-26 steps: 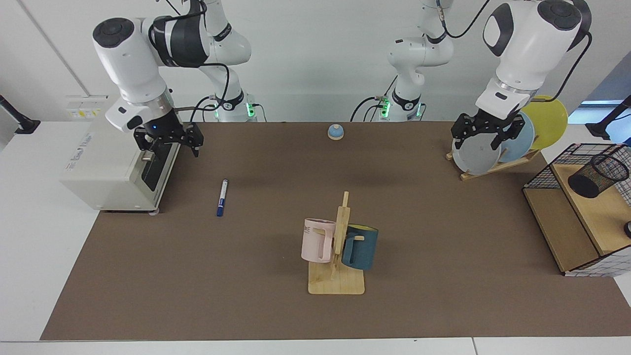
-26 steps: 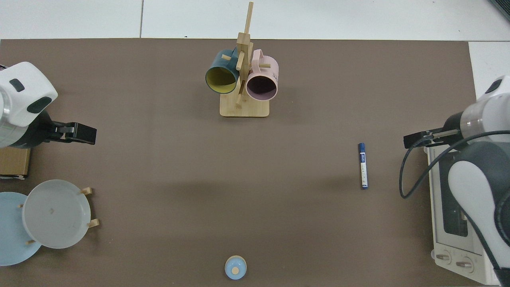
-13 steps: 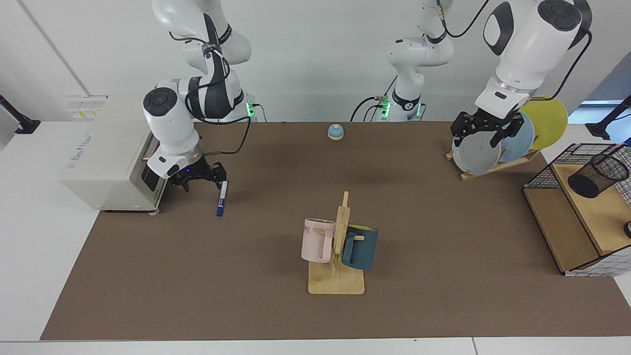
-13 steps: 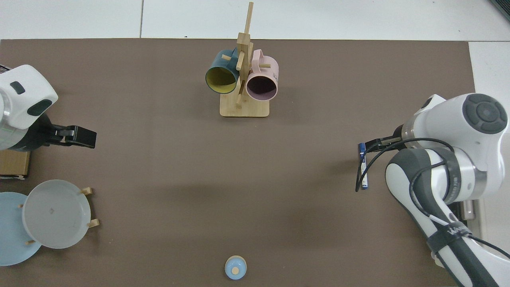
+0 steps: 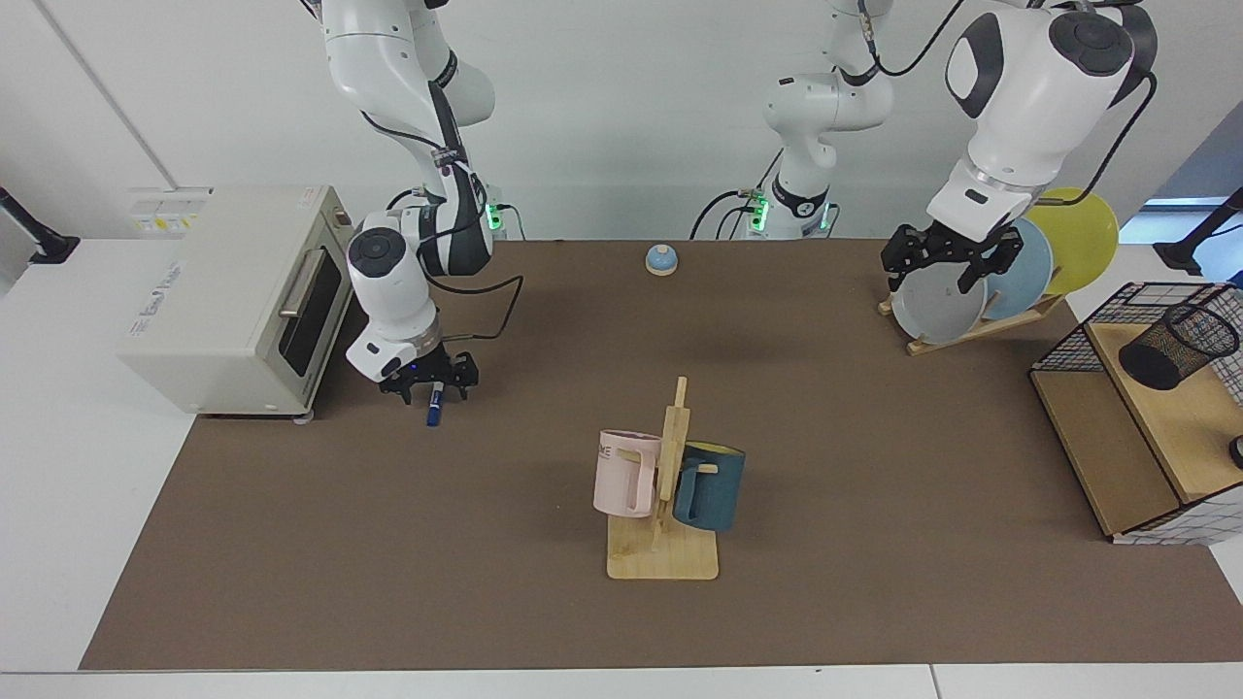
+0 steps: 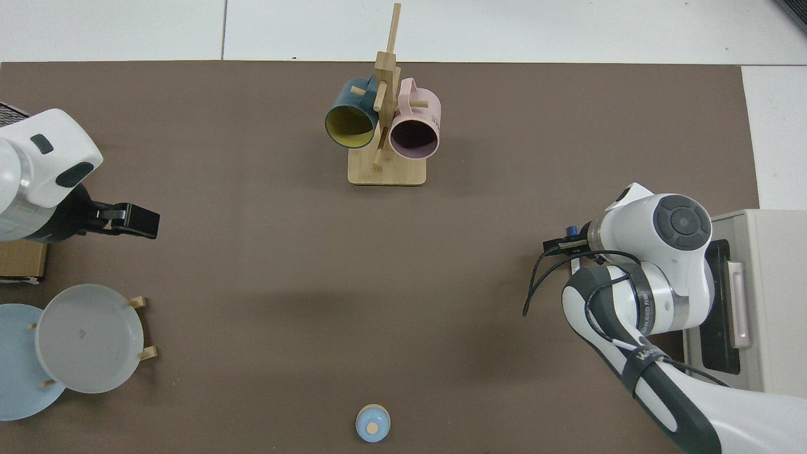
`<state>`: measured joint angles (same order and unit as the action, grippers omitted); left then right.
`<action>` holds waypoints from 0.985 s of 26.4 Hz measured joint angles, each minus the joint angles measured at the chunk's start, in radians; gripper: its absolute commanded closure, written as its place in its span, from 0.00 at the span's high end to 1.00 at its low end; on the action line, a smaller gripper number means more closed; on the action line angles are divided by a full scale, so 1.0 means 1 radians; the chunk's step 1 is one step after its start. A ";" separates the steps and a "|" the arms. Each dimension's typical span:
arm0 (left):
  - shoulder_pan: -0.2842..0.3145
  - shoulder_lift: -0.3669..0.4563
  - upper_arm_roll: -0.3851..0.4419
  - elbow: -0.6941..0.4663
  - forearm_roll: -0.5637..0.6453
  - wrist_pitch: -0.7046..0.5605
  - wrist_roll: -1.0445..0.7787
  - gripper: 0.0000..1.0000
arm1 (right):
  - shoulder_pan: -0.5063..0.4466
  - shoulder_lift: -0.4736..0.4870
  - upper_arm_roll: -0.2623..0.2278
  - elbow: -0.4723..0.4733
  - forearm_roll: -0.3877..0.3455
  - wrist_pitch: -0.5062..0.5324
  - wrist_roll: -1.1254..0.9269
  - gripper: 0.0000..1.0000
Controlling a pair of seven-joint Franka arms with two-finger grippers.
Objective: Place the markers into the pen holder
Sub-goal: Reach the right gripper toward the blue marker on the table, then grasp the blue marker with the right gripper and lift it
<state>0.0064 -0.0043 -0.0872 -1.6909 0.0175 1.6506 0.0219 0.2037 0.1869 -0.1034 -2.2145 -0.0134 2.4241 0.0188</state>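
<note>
On brown mat nr toaster oven point(image 5: 228, 291): marker point(image 5: 434, 412) flat, cap toward camera, right end effector point(image 5: 430, 381) open astride.

lab — robot arms point(image 5: 408, 146) bolted at table point(image 5: 874, 466) | bare white walls — staged props

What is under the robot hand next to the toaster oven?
The marker lies on the table under the right gripper. Only its blue end shows; the gripper covers the rest.
</note>
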 measured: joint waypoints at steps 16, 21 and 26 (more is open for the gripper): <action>-0.003 0.000 -0.008 -0.035 -0.001 0.011 0.001 1.00 | -0.015 0.012 -0.009 -0.004 0.054 0.033 0.012 0.37; -0.004 -0.005 -0.008 -0.054 -0.001 0.014 0.001 1.00 | -0.015 0.012 -0.008 -0.005 0.058 0.033 0.012 0.00; -0.011 -0.006 -0.009 -0.087 -0.002 0.031 0.001 1.00 | -0.015 0.012 -0.008 -0.005 0.059 0.033 0.012 0.00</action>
<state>-0.0044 -0.0103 -0.0958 -1.7781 0.0156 1.6816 0.0228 0.1887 0.1992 -0.1110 -2.2192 0.0451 2.4571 0.0311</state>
